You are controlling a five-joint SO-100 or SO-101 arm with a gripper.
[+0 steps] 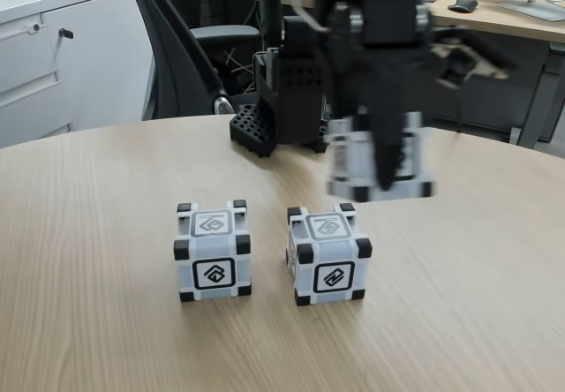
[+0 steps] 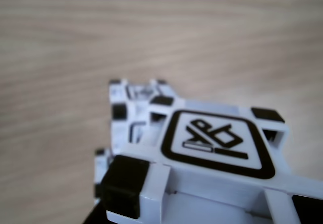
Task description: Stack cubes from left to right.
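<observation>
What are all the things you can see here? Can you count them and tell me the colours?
cubes on the table: 2, white-grey with black corners, side by side; left cube, right cube
held cube: 1, same colours, lifted in the air above and to the right of the right cube; close up in the wrist view
table: 1, light wood
office chair: 1, black, behind the table
cabinet: 1, grey, back left
desk: 1, wood, at the back
arm base: 1, black, far table edge
end effector: 1, black, clamped on the held cube
</observation>
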